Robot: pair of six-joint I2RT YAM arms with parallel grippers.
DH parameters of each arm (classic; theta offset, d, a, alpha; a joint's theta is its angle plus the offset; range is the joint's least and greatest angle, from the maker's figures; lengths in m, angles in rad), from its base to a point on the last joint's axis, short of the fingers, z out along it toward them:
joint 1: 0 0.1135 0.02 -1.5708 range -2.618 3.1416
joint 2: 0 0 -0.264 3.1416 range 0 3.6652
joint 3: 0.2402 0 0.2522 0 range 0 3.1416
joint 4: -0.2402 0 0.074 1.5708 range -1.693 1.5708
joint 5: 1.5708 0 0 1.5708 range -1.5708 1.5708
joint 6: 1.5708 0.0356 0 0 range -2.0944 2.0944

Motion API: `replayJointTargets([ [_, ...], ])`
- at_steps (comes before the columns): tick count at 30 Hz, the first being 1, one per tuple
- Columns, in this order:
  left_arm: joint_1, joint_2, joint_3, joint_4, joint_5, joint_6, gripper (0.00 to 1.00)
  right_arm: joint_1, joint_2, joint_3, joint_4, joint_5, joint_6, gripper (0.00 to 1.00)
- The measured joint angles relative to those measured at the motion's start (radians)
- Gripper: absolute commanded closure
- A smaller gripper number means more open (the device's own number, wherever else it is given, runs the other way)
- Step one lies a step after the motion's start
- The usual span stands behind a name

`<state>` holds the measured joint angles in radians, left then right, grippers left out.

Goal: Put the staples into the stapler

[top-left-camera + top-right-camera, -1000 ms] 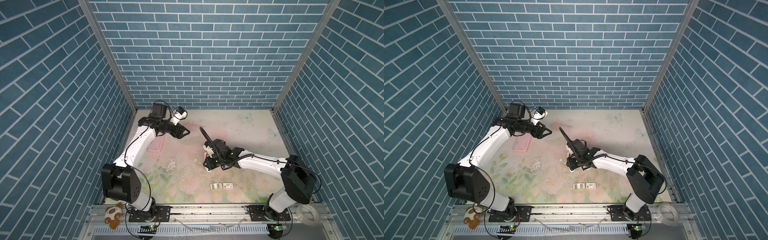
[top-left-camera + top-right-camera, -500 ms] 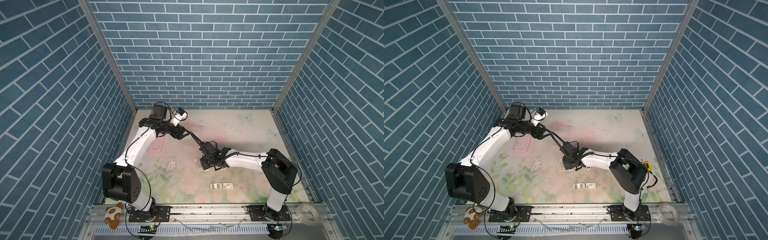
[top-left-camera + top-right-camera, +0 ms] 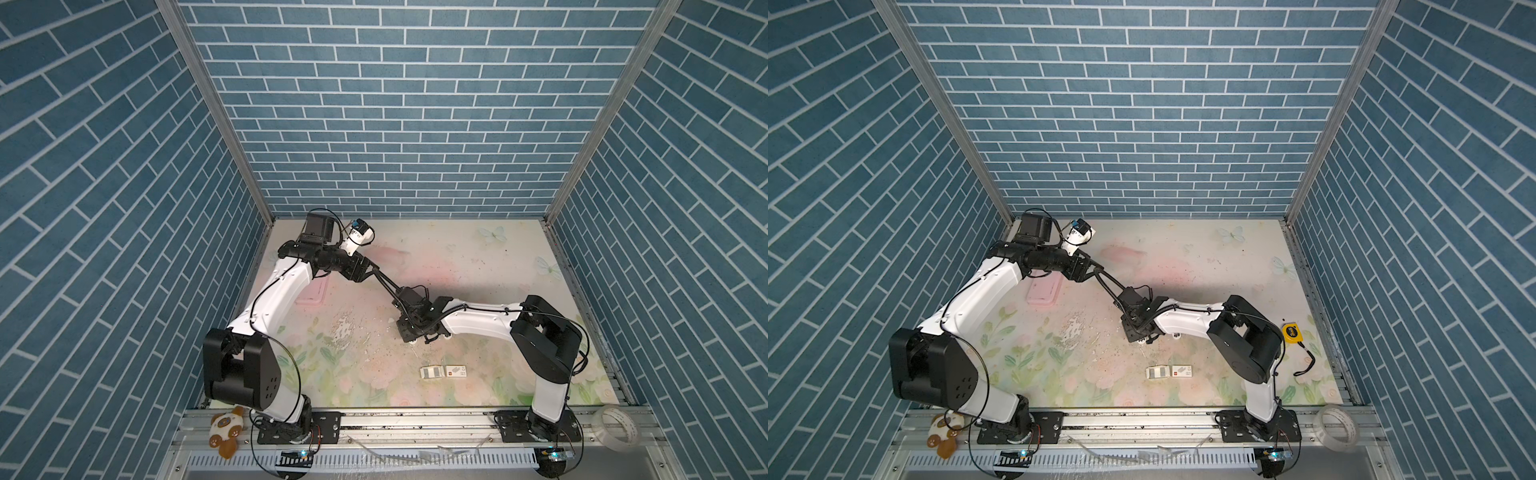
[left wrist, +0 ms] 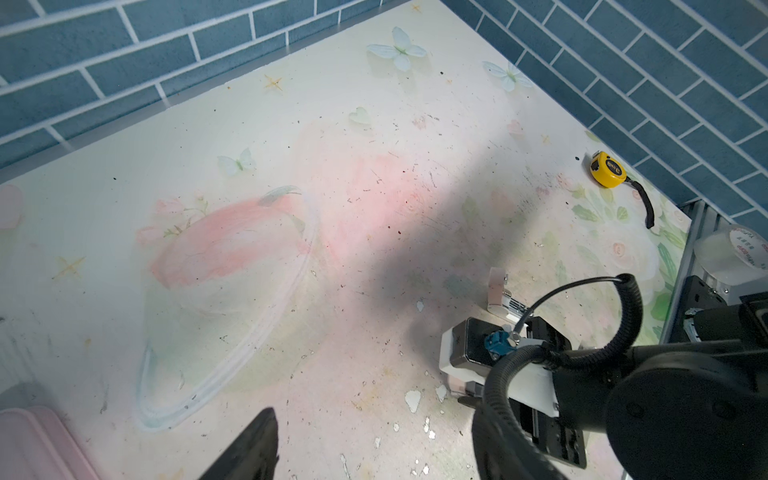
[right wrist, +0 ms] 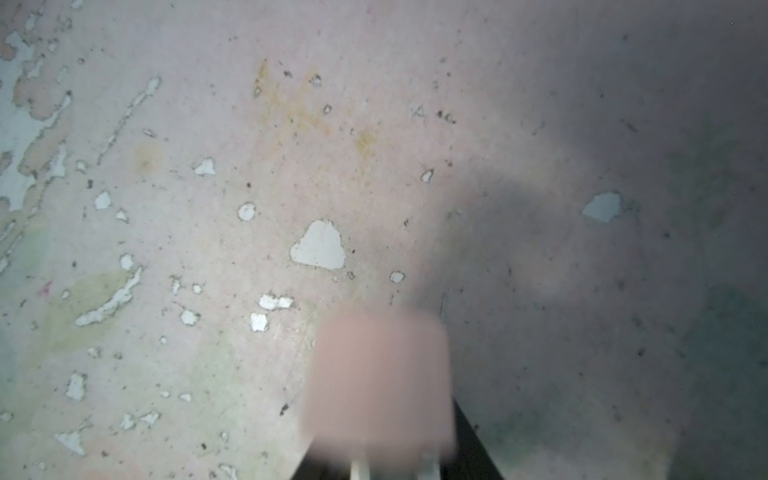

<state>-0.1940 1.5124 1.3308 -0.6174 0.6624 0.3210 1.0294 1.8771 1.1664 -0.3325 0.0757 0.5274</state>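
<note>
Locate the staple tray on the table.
In both top views the staple tray lies front-centre on the table, immediately left of its red-marked sleeve.

Blue brick-patterned walls close in three sides, with metal posts at the back corners. The desk has a pale floral print, chipped white just left of the right hand and shadowed beneath it. A metal rail runs along the front.
</note>
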Motion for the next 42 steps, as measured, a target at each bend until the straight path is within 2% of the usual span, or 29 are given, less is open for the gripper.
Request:
replayJointTargets([
  [12, 0.0, -0.009, 0.0, 0.011, -0.007, -0.004, 0.22, 0.014, -0.011, 0.0, -0.027, 0.023, 0.0, 0.57],
  [21, 0.0, -0.028, -0.009, 0.026, -0.073, -0.031, 0.19, 0.036, -0.177, -0.069, -0.058, 0.033, 0.008, 0.58],
  [26, 0.0, -0.059, -0.011, 0.034, -0.101, -0.042, 0.18, 0.055, -0.27, -0.125, -0.079, 0.032, 0.032, 0.62],
  [30, 0.0, -0.061, -0.011, 0.036, -0.08, -0.033, 0.18, 0.068, -0.375, -0.202, -0.114, 0.026, 0.081, 0.72],
  [37, -0.001, -0.045, -0.011, 0.037, -0.025, -0.012, 0.18, 0.097, -0.589, -0.344, -0.158, -0.002, 0.205, 0.72],
  [42, -0.005, -0.012, -0.011, 0.037, -0.002, -0.008, 0.18, 0.125, -0.62, -0.381, -0.164, -0.01, 0.283, 0.74],
])
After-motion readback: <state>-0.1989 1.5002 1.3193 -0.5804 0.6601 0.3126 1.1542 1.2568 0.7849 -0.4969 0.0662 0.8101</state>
